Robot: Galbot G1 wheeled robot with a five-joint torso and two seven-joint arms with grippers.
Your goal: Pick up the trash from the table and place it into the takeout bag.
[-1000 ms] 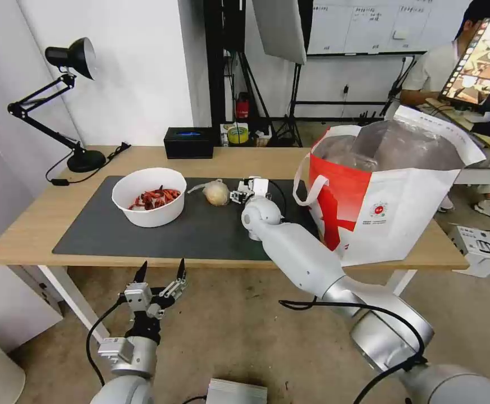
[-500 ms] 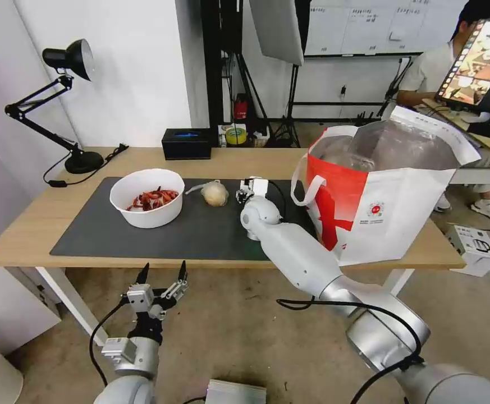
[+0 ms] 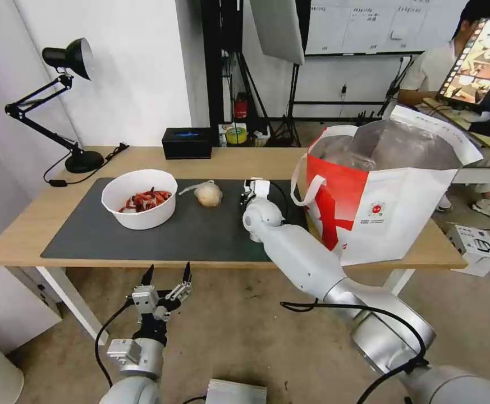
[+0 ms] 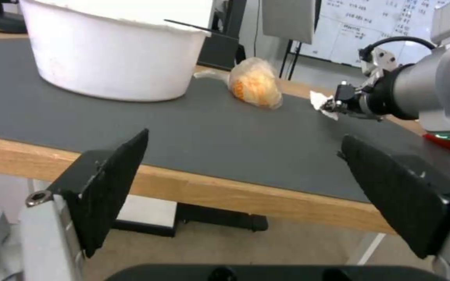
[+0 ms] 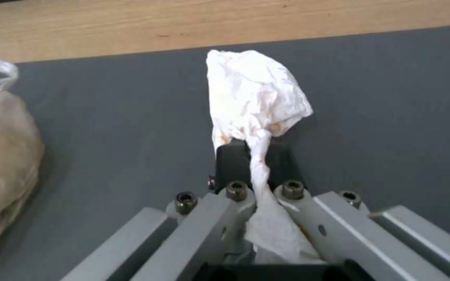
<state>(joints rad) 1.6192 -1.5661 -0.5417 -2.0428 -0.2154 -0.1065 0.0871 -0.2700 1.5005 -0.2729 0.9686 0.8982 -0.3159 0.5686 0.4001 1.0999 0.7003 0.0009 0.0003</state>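
Right tool (image 5: 251, 156) clamped on crumpled tissue (image 5: 256, 101), long axis continuing beyond tips.

right gripper (image 3: 248, 191) stayed near the bagged lump (image 3: 208, 194), down at the mat.

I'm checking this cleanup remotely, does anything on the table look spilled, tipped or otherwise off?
Nothing looks spilled or tipped. The white bowl sits upright on the mat, the bagged lump lies beside it, and the takeout bag stands open. The right gripper pinches an orange-stained crumpled tissue.
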